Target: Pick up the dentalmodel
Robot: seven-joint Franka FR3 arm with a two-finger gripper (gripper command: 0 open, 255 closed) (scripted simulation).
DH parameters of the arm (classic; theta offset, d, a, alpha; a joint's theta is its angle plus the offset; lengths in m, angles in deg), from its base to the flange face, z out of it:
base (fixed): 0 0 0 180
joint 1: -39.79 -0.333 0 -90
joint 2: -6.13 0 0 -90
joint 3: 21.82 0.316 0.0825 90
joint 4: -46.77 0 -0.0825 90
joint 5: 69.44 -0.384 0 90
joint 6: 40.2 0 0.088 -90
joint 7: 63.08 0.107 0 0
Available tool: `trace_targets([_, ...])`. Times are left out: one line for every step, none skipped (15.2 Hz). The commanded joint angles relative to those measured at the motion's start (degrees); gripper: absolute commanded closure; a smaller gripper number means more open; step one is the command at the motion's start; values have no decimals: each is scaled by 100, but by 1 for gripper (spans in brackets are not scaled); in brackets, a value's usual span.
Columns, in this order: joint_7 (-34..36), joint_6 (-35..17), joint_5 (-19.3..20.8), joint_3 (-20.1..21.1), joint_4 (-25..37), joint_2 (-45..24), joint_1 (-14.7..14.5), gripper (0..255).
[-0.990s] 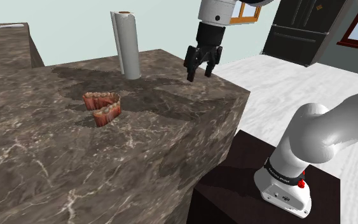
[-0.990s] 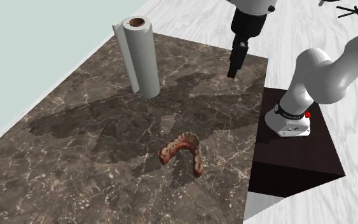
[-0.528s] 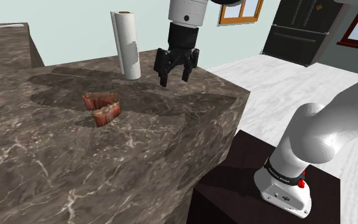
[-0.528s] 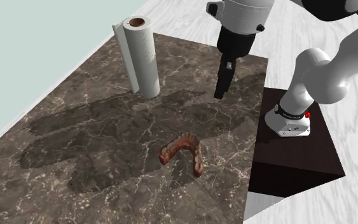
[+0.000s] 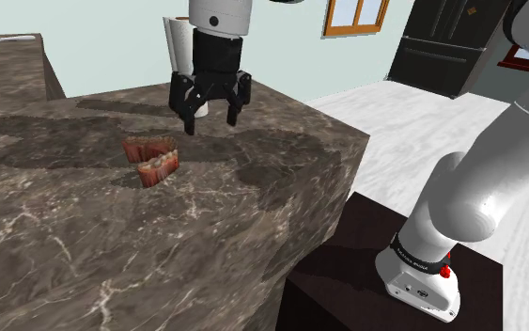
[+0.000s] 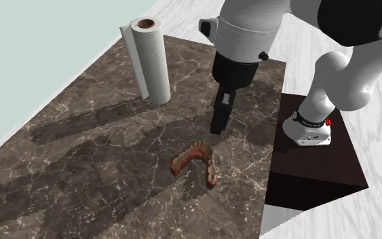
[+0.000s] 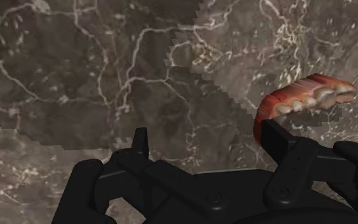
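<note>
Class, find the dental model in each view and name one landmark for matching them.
Shoulder view: dental model left of centre, below-left of the gripper.
Second exterior view: dental model in the lower middle, just below the gripper.
Wrist view: dental model just past one fingertip, outside the gap.
Shared landmark: the dark marble countertop under it; the paper towel roll marks both exterior views.

Dark brown, white-veined marble counter point(image 5: 84, 254) against a pale green wall point(image 5: 102, 47), whitish plank floor point(image 5: 422, 122) beyond, with wood-framed window point(image 5: 356, 14) and tall black cabinet point(image 5: 445, 52).
</note>
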Motion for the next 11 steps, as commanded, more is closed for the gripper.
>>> trace_targets([350,13,241,228,526,-501,-48,0])
trace_targets([511,27,369,326,762,-726,-86,0])
trace_targets([674,50,509,416,1010,-961,-138,0])
trace_targets([838,84,662,498,1271,-1204,-203,0])
trace_targets([1002,129,825,574,1547,-1455,-281,0])
trace_targets([1026,137,849,572,1589,-1493,-306,0])
trace_targets([1016,55,837,562,1492,-1475,-307,0])
trace_targets([1007,-26,827,557,1397,-1458,-304,0])
trace_targets([999,-107,817,555,1304,-1444,-301,0])
trace_targets([992,-187,809,552,1213,-1431,-297,0])
trace_targets([985,-266,802,550,1124,-1420,-294,0])
